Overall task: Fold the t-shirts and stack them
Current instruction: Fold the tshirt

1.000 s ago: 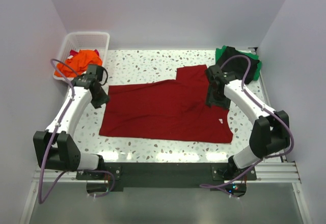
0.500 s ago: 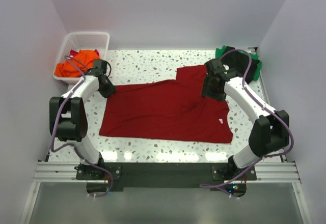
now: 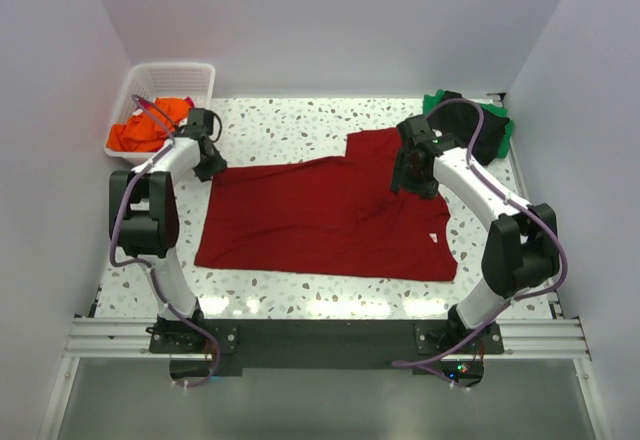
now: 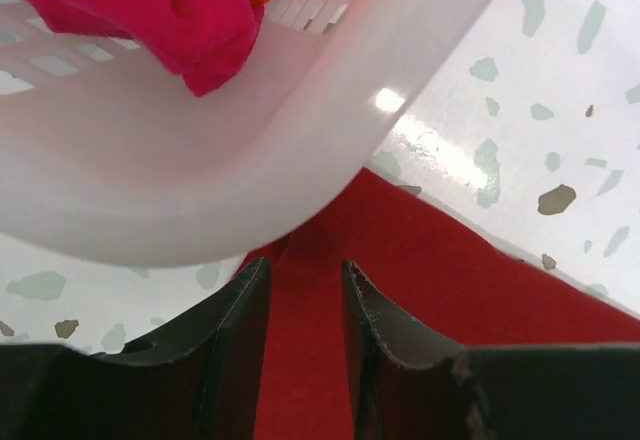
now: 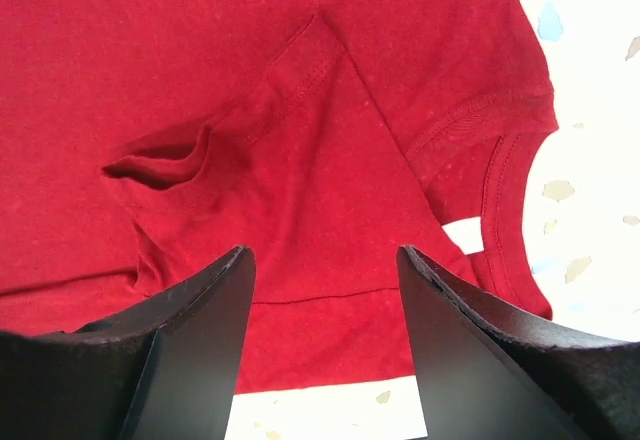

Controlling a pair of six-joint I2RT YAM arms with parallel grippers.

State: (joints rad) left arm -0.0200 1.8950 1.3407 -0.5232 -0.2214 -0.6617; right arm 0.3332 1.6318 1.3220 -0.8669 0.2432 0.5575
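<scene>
While an orange shirt (image 3: 140, 133) and a pink shirt (image 4: 130, 0) wait in one basket (image 3: 170, 68), the left pincer (image 4: 305, 270) hangs narrowly apart at a corner of the dark red shirt (image 3: 320, 220), partly folded on the table (image 3: 300, 125); the right pincer (image 5: 325, 255) gapes near its collar. One black shirt (image 3: 460, 115) and one green shirt (image 3: 506, 133) lie piled beyond; folding looks barely begun.

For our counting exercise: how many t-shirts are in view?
5: dark red shirt partly folded mid-table; orange shirt and pink-red shirt in the basket, far left; black shirt on green shirt, far right. More may be hidden.
</scene>
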